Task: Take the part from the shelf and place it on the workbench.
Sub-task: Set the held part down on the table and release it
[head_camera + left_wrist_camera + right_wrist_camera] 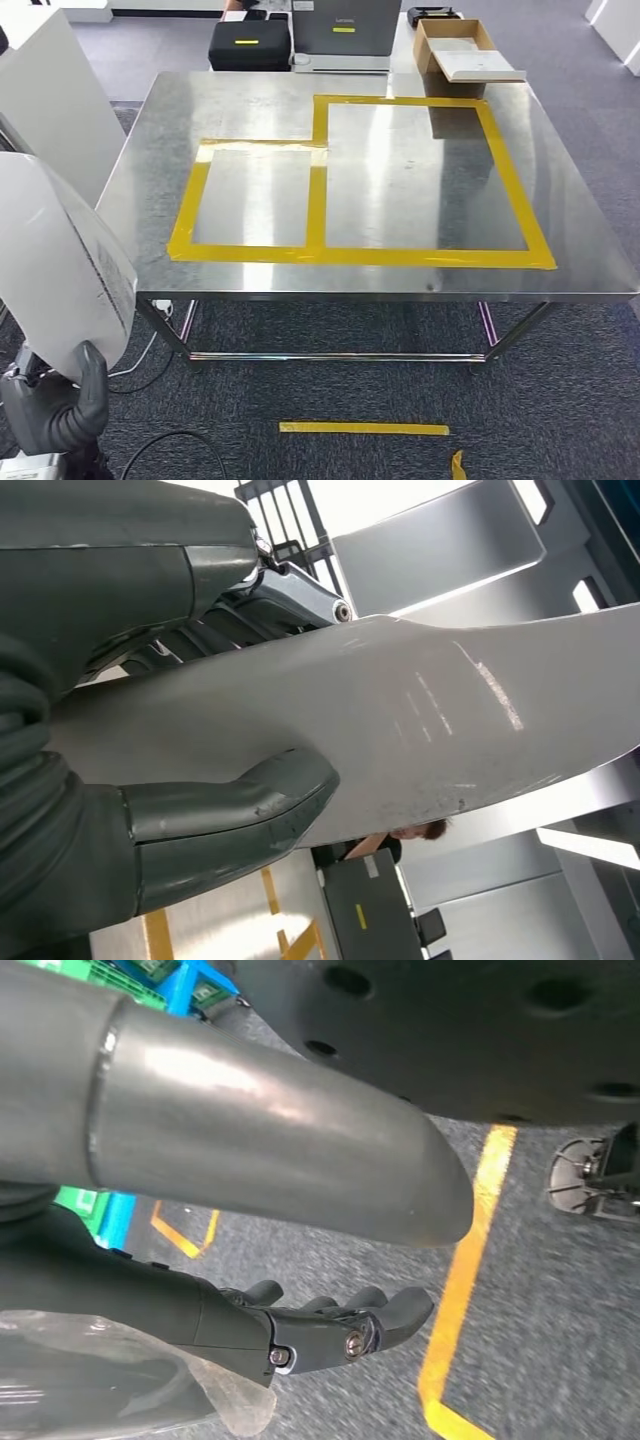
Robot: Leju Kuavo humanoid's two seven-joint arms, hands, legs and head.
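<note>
Left robot hand (72, 405) grips the part (56, 265), a large white curved panel, at its lower edge; the left wrist view shows the thumb (226, 815) under one face and the darker fingers (226, 610) over the other. The part sits at the near left, upright, off the desk's (377, 130) near-left corner and not yet over it.

Step in hand, as I read it: carry and set down. Do it well by lifting the panel above the desk edge before swinging right, laying it flat inside the yellow tape outline (317, 250), and letting go only once it rests on the steel. It's broad and held by one edge, so it may swing or slip; go slow.

Right robot hand (340, 1325) hangs low over the carpet, fingers lightly curled in; nothing seen between them, clear plastic (113, 1380) lies beside it.

Hard to tell: the panel's top and left are cut off, so its full shape is unknown. Label text unreadable. Which taped box is meant is unclear.
</note>
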